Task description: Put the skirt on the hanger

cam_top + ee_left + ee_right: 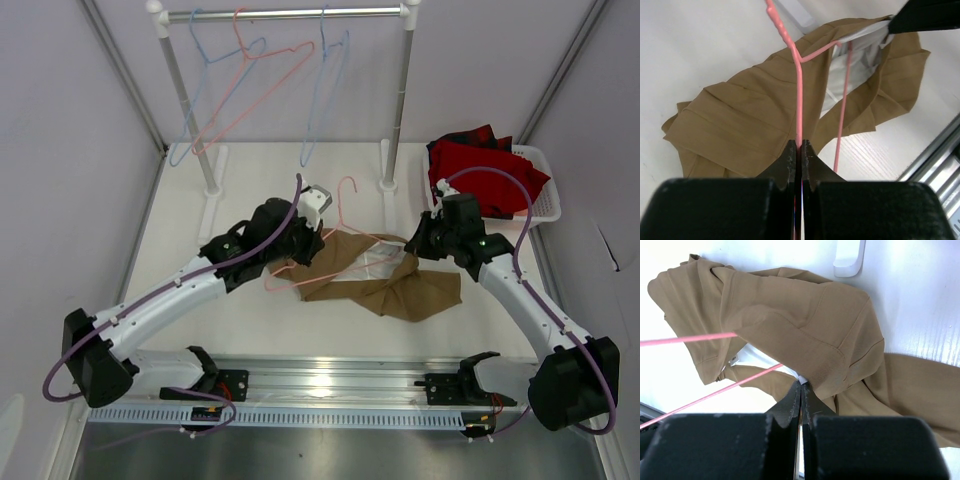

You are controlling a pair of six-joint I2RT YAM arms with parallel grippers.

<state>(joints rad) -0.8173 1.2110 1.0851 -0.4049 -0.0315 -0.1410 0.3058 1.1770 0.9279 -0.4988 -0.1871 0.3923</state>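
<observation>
The tan-brown skirt lies crumpled on the white table, its pale lining showing at the open waist. The salmon-pink hanger lies partly inside the waist, hook pointing away. My left gripper is shut on the hanger's wire near the neck. My right gripper is shut on the skirt's waist edge, holding it open. In the right wrist view two pink wire arms run into the skirt's opening.
A white rail at the back carries two light blue hangers and another pink one. A white basket with a red garment stands at the right. A metal strip runs along the near edge.
</observation>
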